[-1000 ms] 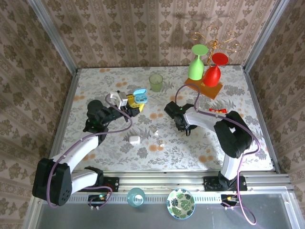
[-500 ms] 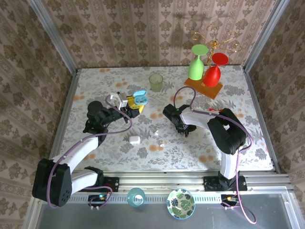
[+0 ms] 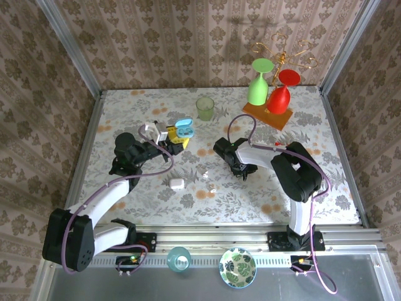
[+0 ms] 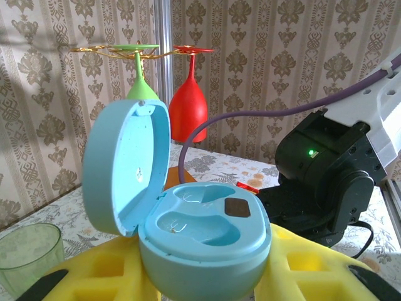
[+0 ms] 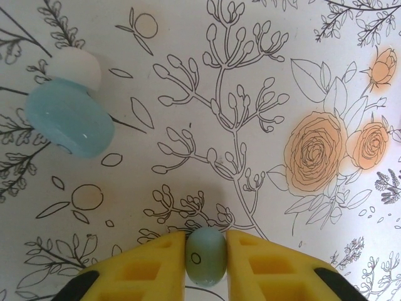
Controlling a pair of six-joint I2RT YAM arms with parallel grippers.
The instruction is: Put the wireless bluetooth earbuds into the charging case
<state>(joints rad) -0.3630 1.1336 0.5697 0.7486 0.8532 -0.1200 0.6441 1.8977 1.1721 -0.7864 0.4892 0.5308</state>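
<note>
Top looks down — left wrist sideways (red glass [image 4: 188, 106] shared), right close, downward

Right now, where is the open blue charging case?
In the top view, the charging case is left of centre, held between the yellow fingers of the left gripper, just left of the green cup and nearer the arm bases.

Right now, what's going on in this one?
The left fingers hold a blue charging case with its lid open and both wells empty. The right fingers pinch a pale blue earbud down at the tablecloth, and another earbud lies loose nearby.
</note>
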